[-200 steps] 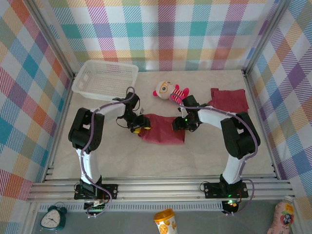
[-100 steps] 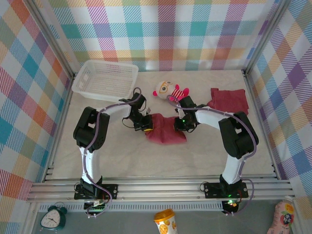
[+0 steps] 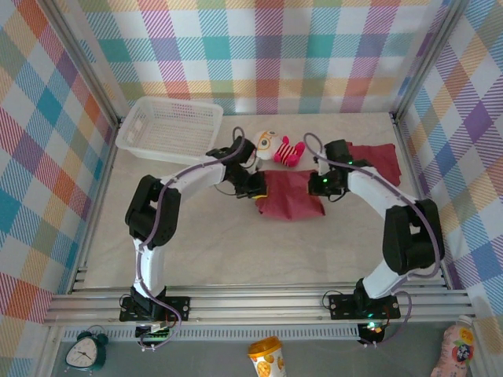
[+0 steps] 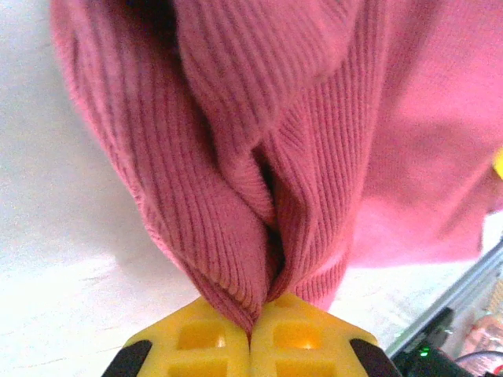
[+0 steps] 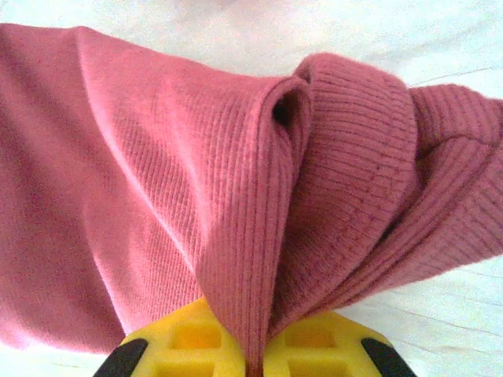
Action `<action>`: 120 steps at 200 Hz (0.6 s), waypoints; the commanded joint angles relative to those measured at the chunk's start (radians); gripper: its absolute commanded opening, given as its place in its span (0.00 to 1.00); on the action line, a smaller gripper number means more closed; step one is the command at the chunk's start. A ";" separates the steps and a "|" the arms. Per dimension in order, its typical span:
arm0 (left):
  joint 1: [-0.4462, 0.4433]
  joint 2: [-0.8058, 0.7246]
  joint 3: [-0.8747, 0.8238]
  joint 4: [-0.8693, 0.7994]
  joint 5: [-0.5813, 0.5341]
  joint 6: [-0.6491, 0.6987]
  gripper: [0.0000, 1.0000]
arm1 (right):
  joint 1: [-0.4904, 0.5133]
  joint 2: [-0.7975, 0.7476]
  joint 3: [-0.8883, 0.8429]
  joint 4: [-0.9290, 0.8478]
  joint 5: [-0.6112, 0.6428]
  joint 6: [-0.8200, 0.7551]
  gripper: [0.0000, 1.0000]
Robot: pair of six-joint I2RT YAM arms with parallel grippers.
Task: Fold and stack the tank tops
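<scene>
Your left claw (image 3: 256,187) is pinching the left edge of the dark red ribbed cloth tank top (image 3: 291,199). In the left wrist view its yellow fingertips (image 4: 196,338) are pressed together, with a bunched fold of that ribbed fabric (image 4: 259,181) squeezed between them. Your right claw (image 3: 324,186) grips the opposite, right edge of the same garment. In the right wrist view its yellow fingertips (image 5: 185,339) are clamped on a doubled-over fold of the cloth (image 5: 236,196), and a rolled hem curls just beside the pinch.

From above, the tank top stretches between your two claws as a roughly rectangular shape near the middle of the pale cloth-covered table (image 3: 236,243). The gripped edges are off the surface.

A second dark red tank top (image 3: 379,157) lies folded flat toward the far right of the table, partly covered by your right arm. Just beyond the held garment lies the small red-and-pink striped plush doll with a white face (image 3: 275,148). At the far left corner stands the white plastic mesh basket (image 3: 169,129), well apart from both tops.
</scene>
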 commanded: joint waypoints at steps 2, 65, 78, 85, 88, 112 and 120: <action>-0.061 0.044 0.164 0.013 -0.032 -0.057 0.00 | -0.082 -0.056 0.045 -0.070 0.059 -0.101 0.04; -0.161 0.407 0.736 0.007 -0.057 -0.104 0.00 | -0.305 -0.015 0.229 -0.049 0.182 -0.215 0.04; -0.169 0.487 0.847 0.039 -0.054 -0.119 0.00 | -0.340 0.004 0.261 -0.027 0.199 -0.225 0.04; -0.173 0.528 0.903 0.062 -0.049 -0.127 0.00 | -0.356 0.018 0.277 -0.020 0.206 -0.232 0.04; -0.175 0.545 0.926 0.072 -0.048 -0.130 0.00 | -0.365 0.024 0.288 -0.018 0.211 -0.236 0.04; -0.185 0.664 1.047 0.188 -0.034 -0.183 0.00 | -0.423 0.069 0.321 0.016 0.236 -0.249 0.04; -0.189 0.698 1.071 0.228 -0.033 -0.196 0.00 | -0.439 0.083 0.332 0.025 0.247 -0.257 0.04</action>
